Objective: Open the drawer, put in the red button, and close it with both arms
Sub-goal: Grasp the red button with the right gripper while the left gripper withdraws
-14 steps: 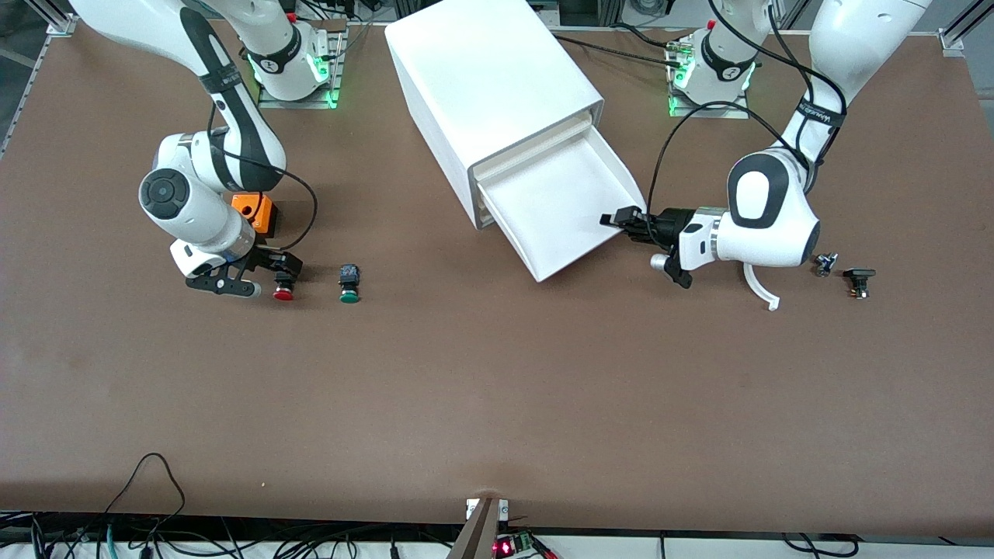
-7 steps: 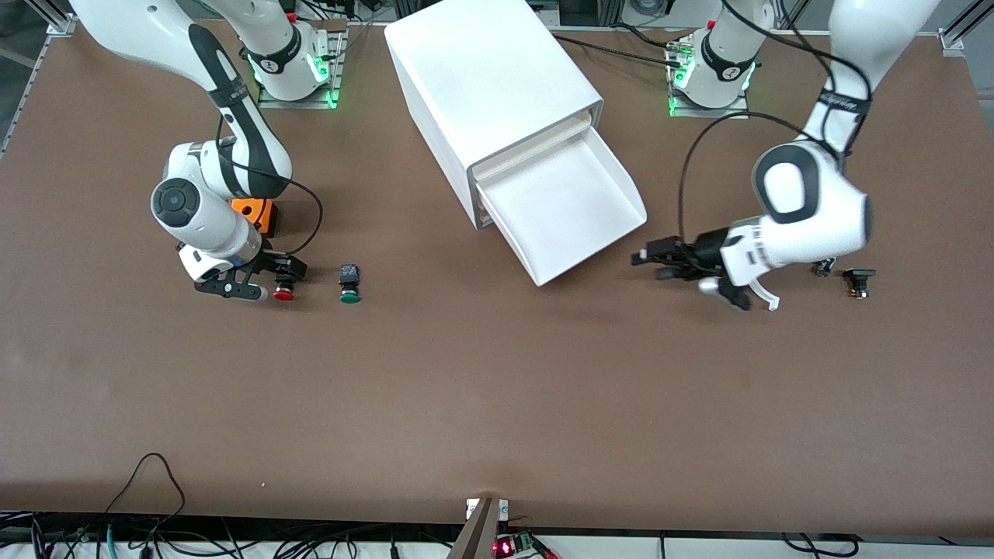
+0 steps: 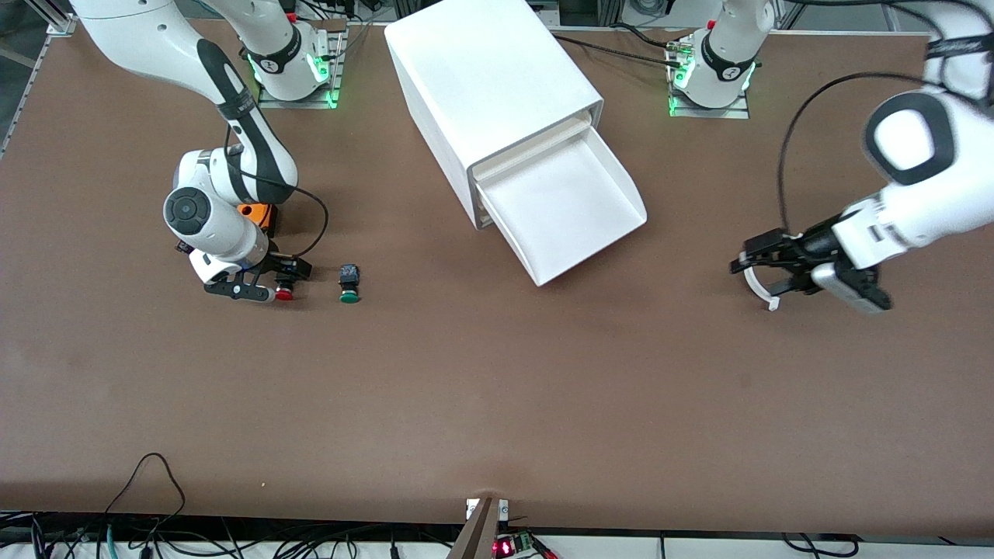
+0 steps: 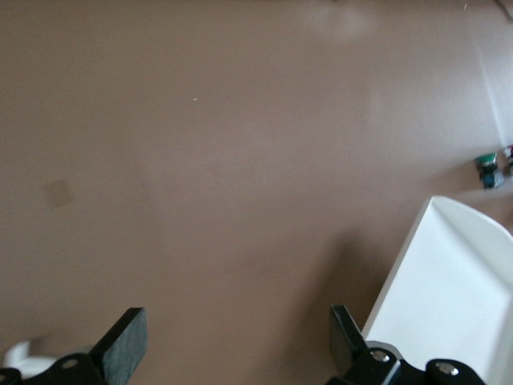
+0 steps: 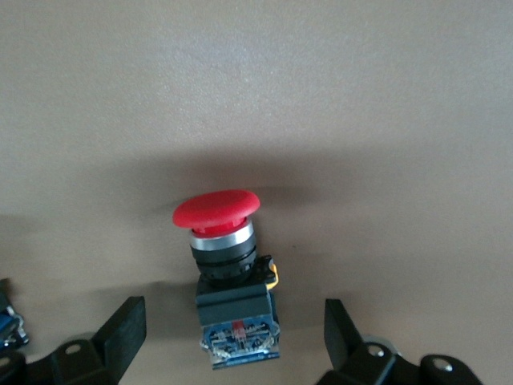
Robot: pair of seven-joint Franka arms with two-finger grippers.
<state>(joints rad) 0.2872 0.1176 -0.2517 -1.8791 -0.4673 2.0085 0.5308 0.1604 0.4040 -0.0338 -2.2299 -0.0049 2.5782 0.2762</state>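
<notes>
left gripper point(image 3: 744, 262) withdrawn from smooth white drawer point(image 3: 571, 211), jaws wide | right gripper point(image 3: 268, 281) jaws wide around red button point(image 5: 218, 215)

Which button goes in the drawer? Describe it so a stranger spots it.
Look toward the right arm's end of the table, by the orange box. The red button lies there between the right gripper's open fingers. Its neighbour, the green button, has a green cap.

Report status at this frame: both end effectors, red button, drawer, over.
Right end effector open, straddling red button on table. Left end effector open, over bare table toward left arm's end, clear of drawer. Drawer open, empty. Green button beside red one, not blocking.
</notes>
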